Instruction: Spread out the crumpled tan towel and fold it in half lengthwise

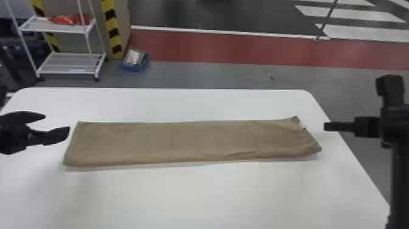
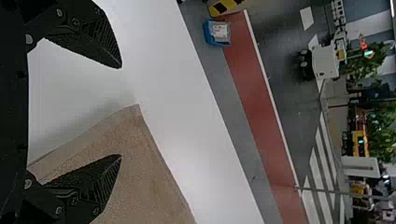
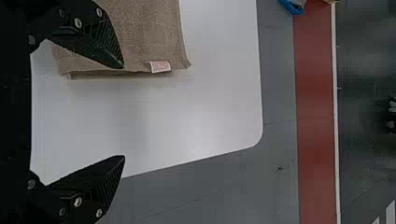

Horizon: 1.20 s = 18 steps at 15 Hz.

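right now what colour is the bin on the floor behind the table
Blue: the bin shows best in the head view, beside the striped post.

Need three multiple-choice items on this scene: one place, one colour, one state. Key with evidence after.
1. Where is the right gripper?
A) over the middle of the towel
B) by the towel's right end
C) by the towel's left end

2. What colour is the bin on the floor?
A) blue
B) green
C) orange

3. How is the towel?
A) crumpled in a heap
B) hanging from a gripper
C) laid in a long strip on the table

Key:
1 B: the head view shows it beside that short end.
2 A: its sides are blue in the head view.
3 C: it lies flat, its long edges nearly parallel.
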### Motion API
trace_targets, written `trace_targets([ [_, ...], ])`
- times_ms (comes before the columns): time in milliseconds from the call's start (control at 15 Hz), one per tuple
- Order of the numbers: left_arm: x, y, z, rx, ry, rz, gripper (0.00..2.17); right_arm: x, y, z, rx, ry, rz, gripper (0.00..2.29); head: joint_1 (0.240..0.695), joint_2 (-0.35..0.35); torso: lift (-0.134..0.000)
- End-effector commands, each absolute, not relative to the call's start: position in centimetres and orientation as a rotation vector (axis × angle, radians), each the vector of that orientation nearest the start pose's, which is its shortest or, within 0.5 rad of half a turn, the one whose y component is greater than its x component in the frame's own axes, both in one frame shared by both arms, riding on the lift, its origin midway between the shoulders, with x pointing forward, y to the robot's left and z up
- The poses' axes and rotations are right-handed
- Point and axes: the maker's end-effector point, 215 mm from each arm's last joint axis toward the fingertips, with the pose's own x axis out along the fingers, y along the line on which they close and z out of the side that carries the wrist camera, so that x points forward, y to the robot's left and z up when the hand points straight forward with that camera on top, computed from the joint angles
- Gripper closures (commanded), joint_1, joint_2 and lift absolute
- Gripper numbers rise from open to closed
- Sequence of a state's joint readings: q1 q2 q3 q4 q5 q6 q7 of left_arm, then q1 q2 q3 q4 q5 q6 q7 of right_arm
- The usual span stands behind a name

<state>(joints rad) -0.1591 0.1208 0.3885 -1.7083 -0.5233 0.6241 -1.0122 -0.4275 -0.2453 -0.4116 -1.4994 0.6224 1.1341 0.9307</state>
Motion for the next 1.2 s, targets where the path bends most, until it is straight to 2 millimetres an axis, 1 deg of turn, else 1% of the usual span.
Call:
trace_targets([
  [0, 55.4, 38.6, -37.3, 0.052, 0.511, -0.294, 0.24, 55.4, -50.2, -37.3, 0.150, 0.790, -0.023, 0.10, 0.695, -0.123, -0.124],
  [133, 55.1, 38.8, -38.0, -0.037, 0.496, -0.266, 0.24, 55.2, -50.2, -37.6, 0.172, 0.789, -0.017, 0.10, 0.695, -0.113, -0.124],
  [267, 54.3, 38.8, -39.3, -0.093, 0.495, -0.238, 0.24, 54.9, -50.5, -37.8, 0.179, 0.788, -0.022, 0.10, 0.695, -0.109, -0.124],
  [333, 53.6, 38.9, -40.3, -0.143, 0.504, -0.219, 0.24, 54.8, -50.6, -37.9, 0.179, 0.788, -0.023, 0.10, 0.695, -0.110, -0.124],
  [467, 52.9, 38.1, -41.2, -0.240, 0.526, -0.230, 0.25, 54.3, -50.6, -38.6, 0.179, 0.795, -0.018, 0.10, 0.695, -0.112, -0.124],
  [600, 52.4, 38.2, -42.1, -0.245, 0.539, -0.221, 0.25, 54.2, -50.3, -38.8, 0.186, 0.792, -0.008, 0.10, 0.695, -0.122, -0.124],
  [667, 52.0, 38.1, -42.3, -0.250, 0.542, -0.220, 0.25, 54.2, -50.4, -38.8, 0.186, 0.792, -0.009, 0.10, 0.695, -0.124, -0.124],
  [867, 51.4, 38.3, -42.2, -0.239, 0.539, -0.216, 0.25, 54.1, -50.2, -39.0, 0.197, 0.789, -0.003, 0.10, 0.695, -0.126, -0.124],
  [1000, 51.0, 38.7, -42.1, -0.244, 0.535, -0.207, 0.25, 53.8, -50.2, -39.3, 0.197, 0.793, -0.003, 0.10, 0.695, -0.125, -0.124],
  [1133, 50.9, 38.7, -42.1, -0.243, 0.535, -0.207, 0.25, 53.8, -50.2, -39.2, 0.196, 0.792, -0.003, 0.10, 0.695, -0.123, -0.124],
])
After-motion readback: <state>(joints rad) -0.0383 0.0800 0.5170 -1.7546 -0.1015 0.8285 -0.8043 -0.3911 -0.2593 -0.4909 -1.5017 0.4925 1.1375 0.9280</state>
